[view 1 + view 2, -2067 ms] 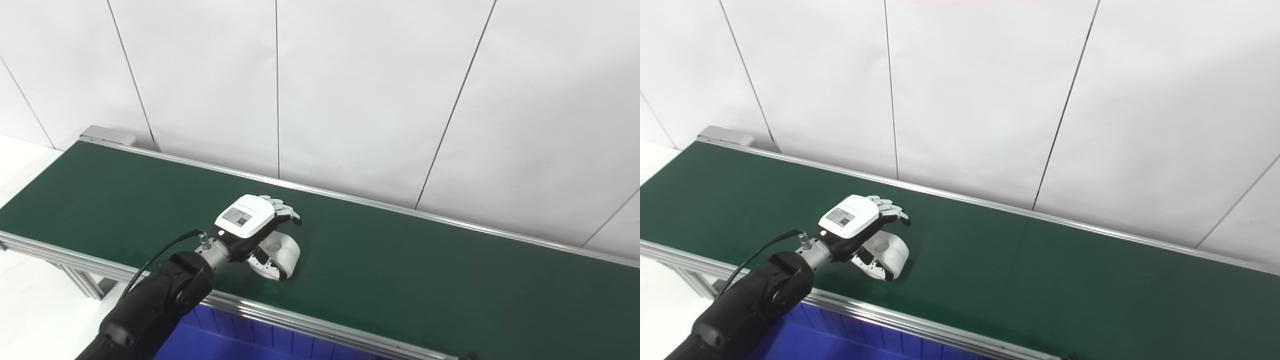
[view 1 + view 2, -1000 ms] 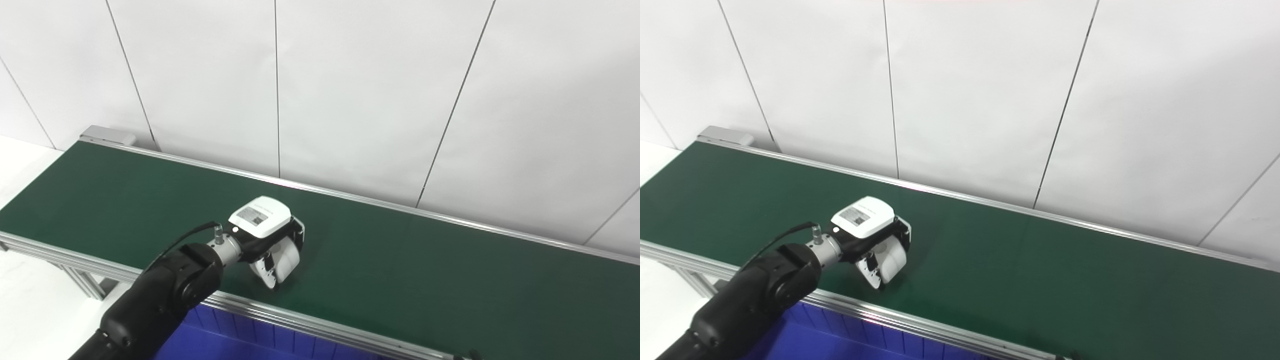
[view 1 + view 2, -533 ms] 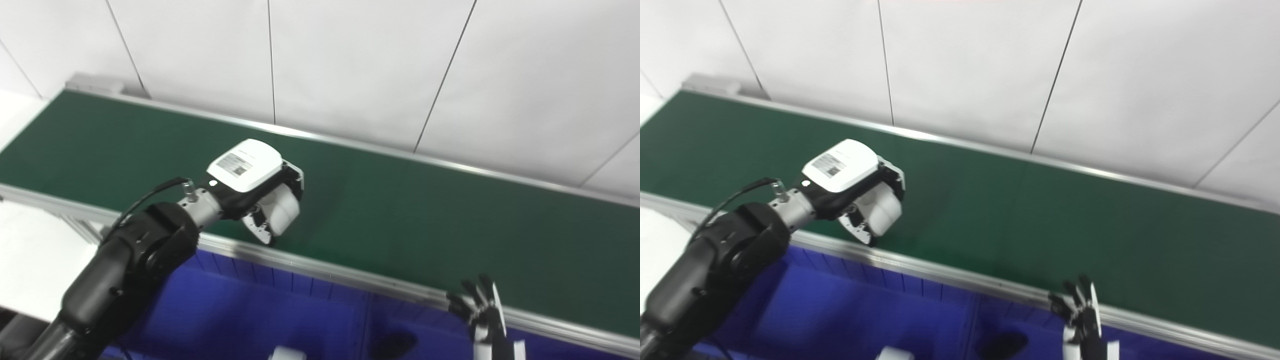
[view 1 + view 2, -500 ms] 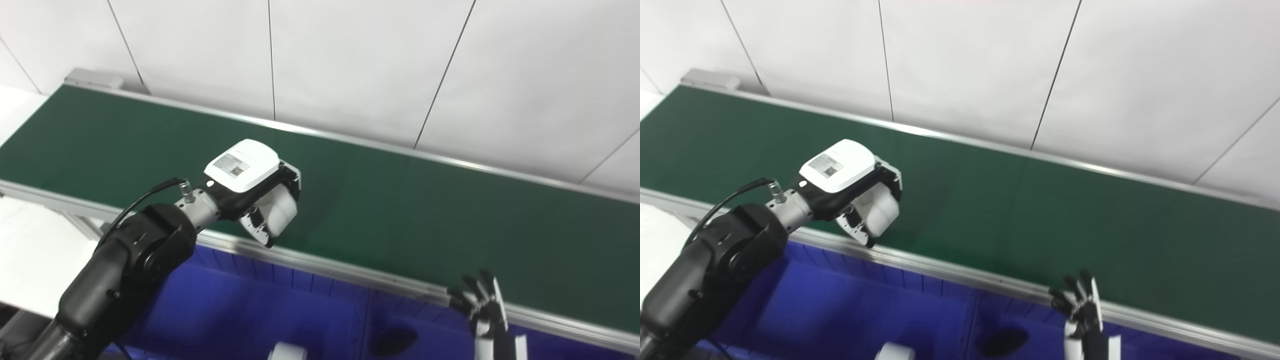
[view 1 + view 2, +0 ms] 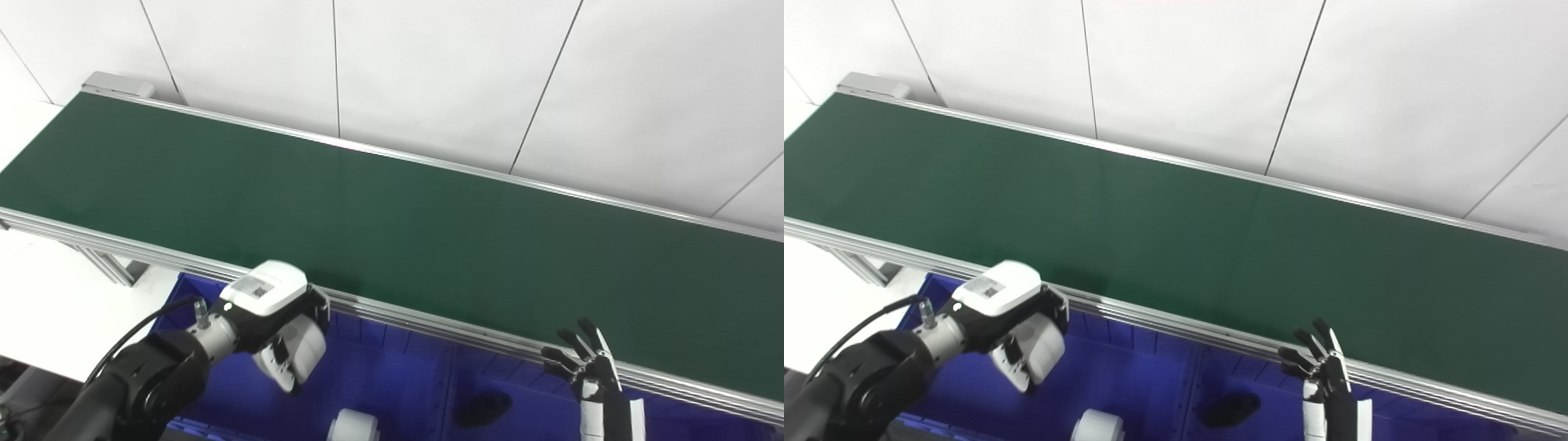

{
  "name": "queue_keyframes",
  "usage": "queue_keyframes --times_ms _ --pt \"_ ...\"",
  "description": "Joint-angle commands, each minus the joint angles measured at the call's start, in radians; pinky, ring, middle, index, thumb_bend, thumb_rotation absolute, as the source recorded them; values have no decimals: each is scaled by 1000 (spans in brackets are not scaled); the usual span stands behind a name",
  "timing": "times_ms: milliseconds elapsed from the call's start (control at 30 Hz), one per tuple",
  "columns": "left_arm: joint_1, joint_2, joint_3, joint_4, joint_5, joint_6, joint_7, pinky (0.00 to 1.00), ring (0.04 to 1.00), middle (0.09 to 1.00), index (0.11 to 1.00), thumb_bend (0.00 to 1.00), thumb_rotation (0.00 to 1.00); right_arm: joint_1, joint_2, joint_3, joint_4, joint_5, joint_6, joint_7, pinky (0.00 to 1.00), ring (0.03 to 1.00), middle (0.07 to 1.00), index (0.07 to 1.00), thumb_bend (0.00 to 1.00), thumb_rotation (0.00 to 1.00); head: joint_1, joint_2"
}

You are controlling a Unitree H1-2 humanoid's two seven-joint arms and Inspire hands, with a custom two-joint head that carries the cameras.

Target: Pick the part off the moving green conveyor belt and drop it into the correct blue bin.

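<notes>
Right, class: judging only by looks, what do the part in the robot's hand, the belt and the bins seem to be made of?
White part in the left hand: probably plastic, smooth, matte, rounded edges.
Conveyor belt: looks like rubber or PVC sheet, dark green, faint sheen; its side rail is grooved silver metal, likely aluminium.
Blue bin: likely moulded plastic, with ribs along the wall.

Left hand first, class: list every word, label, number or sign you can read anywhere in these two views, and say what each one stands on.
Sticker on the white back cover of the left hand: a grey patch with a dark code-like square, too small and blurred to read.
Green conveyor belt, blue bin, white part, right hand: no text visible.
</notes>
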Motion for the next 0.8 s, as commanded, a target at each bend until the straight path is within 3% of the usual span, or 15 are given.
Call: queue_keyframes --times_ms 0,100,133,167,200,267,533,767 --pt "-24 17 5 -41 17 29 -35 371 443 492 484 525 0 2 12 1 -31 -8 0 -2 646 701 820 910 709 1000 -3 1" --pt "-29 20 -1 -59 13 65 -108 523 560 590 492 521 72 4 14 1 -29 -12 -2 -3 648 700 822 916 691 1000 -8 2" --pt "-32 25 -8 -70 15 78 -147 577 619 644 571 700 160 4 15 0 -28 -14 -4 -3 648 700 821 915 690 1000 -8 2" --pt "-34 28 -12 -78 17 87 -176 666 713 733 667 813 268 4 16 0 -27 -15 -5 -3 647 700 821 915 686 1000 -10 2" --pt "-39 33 -21 -90 27 104 -223 723 772 789 727 883 335 4 16 0 -26 -15 -5 -3 646 699 821 915 684 1000 -11 2" --pt "-47 36 -28 -105 39 136 -289 808 873 899 834 918 440 4 17 0 -26 -14 -4 -2 644 699 821 914 693 1000 -11 2" --pt "-61 33 -29 -127 61 181 -366 816 888 909 850 890 459 3 20 3 -27 -12 1 1 642 698 819 918 693 1000 -13 3" --pt "-55 19 0 -120 3 150 -297 786 864 885 829 875 424 3 20 6 -33 -15 8 5 640 702 820 922 681 1000 -16 3"
